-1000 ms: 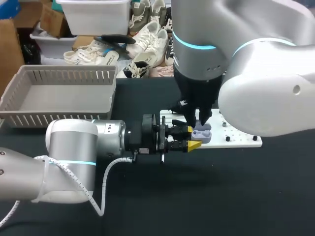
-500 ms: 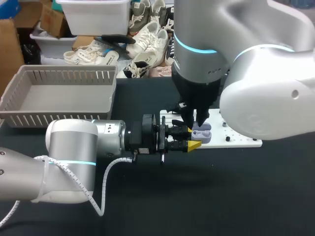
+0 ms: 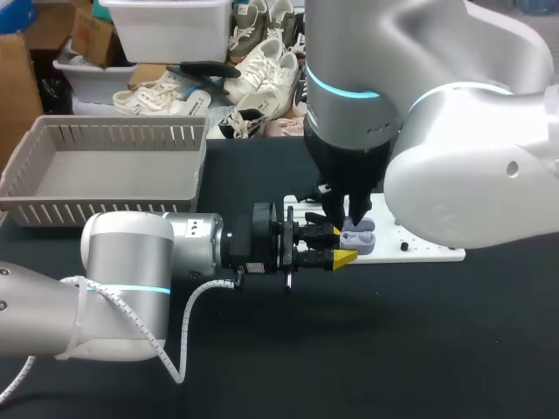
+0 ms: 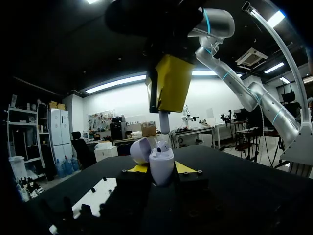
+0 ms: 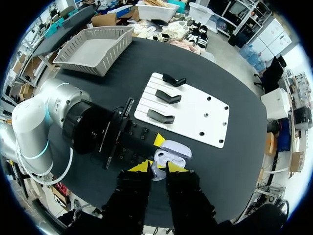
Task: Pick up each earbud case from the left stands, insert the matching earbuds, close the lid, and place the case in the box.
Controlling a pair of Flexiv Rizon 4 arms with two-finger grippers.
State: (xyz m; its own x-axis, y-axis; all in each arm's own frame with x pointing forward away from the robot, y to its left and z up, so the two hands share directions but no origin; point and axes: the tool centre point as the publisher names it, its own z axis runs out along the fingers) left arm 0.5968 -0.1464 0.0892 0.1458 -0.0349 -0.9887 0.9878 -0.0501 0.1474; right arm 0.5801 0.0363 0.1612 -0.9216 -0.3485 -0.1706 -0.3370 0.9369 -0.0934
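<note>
**Earbud poised over the open case**

The left pincer [image 3: 341,244] reaches in level from the desk's left side and is clamped on the lavender earbud case [image 4: 161,165], one yellow tip against each flank. It holds the case just above the near edge of the white plate [image 5: 200,115], which lies right of the desk's [image 3: 419,349] middle and carries three black stands [image 5: 168,97]. The lid [image 4: 139,150] is tipped back, so the wells face upward.

The right pincer [image 5: 157,168] hangs straight above the case, fingers nipped on a lavender earbud [image 4: 165,123] whose stem points down at the opening, close above it but apart from it. Whether another earbud already sits in the case I cannot tell.

The step in hand looks like insertion. The next move likely calls for a short, straight descent with the stem lined up on its well, then a release without nudging the case. The hinged lid stands just beside the path, so a sideways drift could catch it. After that come closing the lid and carrying the case to the grey box [image 3: 113,133] at the far left corner.
</note>
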